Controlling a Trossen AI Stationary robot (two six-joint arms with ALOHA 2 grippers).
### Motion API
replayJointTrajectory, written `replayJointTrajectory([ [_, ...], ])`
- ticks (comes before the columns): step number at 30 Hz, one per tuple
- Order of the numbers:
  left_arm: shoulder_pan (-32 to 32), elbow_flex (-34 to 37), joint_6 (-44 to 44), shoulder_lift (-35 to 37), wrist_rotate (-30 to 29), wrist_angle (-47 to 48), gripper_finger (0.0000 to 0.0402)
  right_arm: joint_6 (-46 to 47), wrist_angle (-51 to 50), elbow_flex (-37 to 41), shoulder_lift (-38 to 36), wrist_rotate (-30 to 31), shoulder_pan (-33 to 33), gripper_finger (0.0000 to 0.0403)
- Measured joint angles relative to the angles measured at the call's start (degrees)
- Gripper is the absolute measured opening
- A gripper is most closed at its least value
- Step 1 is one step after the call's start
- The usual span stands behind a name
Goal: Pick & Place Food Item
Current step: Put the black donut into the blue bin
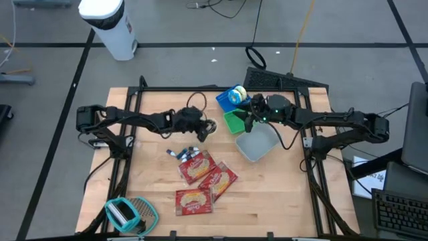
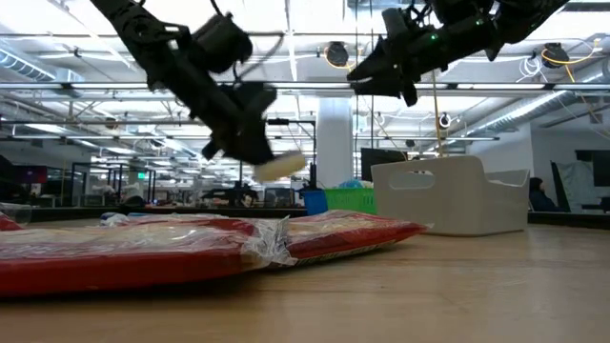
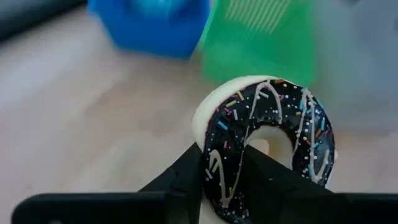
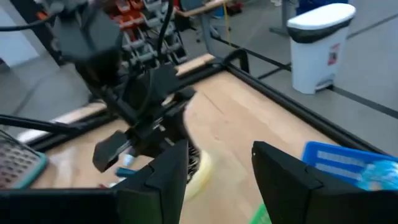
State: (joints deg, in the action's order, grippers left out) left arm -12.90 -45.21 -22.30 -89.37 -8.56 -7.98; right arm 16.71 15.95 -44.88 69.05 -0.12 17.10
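Chocolate-iced doughnut (image 3: pixel 267 146) with sprinkles, clamped between the fingers of the left gripper (image 1: pixel 208 127) and raised above the wooden table (image 1: pixel 281 194), near the green basket (image 1: pixel 235 122). Right gripper (image 1: pixel 251 115), fingers parted and apparently empty, hangs over the baskets beside the white bin (image 1: pixel 257 144).

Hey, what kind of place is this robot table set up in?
Probably a robotics lab in an open-plan industrial office: exposed ceiling pipes and strip lights, a taped grey floor with a white pedal bin, and a black computer keyboard beside the wooden table.
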Motion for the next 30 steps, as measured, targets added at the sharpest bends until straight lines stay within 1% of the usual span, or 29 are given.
replayJointTrajectory([
  [7, -0.4, 0.0, 3.9, 1.3, -0.5, -20.4, 0.0093, 1.3, 5.4, 0.0, 2.9, 0.0, -4.2, 0.0166],
  [9, -0.4, 0.0, 5.4, 1.3, -0.5, -24.8, 0.0093, 1.3, 7.5, 0.0, 4.8, 0.1, -4.9, 0.0166],
  [11, -0.4, 0.0, 7.0, 1.3, -0.5, -27.3, 0.0093, 1.3, 9.1, 0.0, 6.5, 0.1, -5.3, 0.0166],
  [16, -0.4, 0.0, 9.3, 1.3, -0.6, -28.5, 0.0093, 1.3, 14.9, 0.0, 10.8, 0.1, -5.4, 0.017],
  [20, -0.4, 0.0, 10.7, 1.3, -0.7, -27.1, 0.0093, 1.3, 20.7, 0.0, 13.0, 0.0, -5.4, 0.0195],
  [24, -0.4, -0.1, 11.9, 1.3, -2.1, -26.5, 0.0093, 1.8, 23.4, 0.0, 13.7, 0.1, -5.3, 0.0218],
  [27, -0.4, -0.1, 12.1, 1.4, -4.2, -26.3, 0.0093, 5.1, 23.6, 0.0, 13.7, 0.1, -4.7, 0.0219],
  [30, -0.4, -0.1, 12.1, 1.4, -6.0, -26.2, 0.0093, 7.5, 23.7, 0.0, 13.7, 0.3, -4.3, 0.0208],
])
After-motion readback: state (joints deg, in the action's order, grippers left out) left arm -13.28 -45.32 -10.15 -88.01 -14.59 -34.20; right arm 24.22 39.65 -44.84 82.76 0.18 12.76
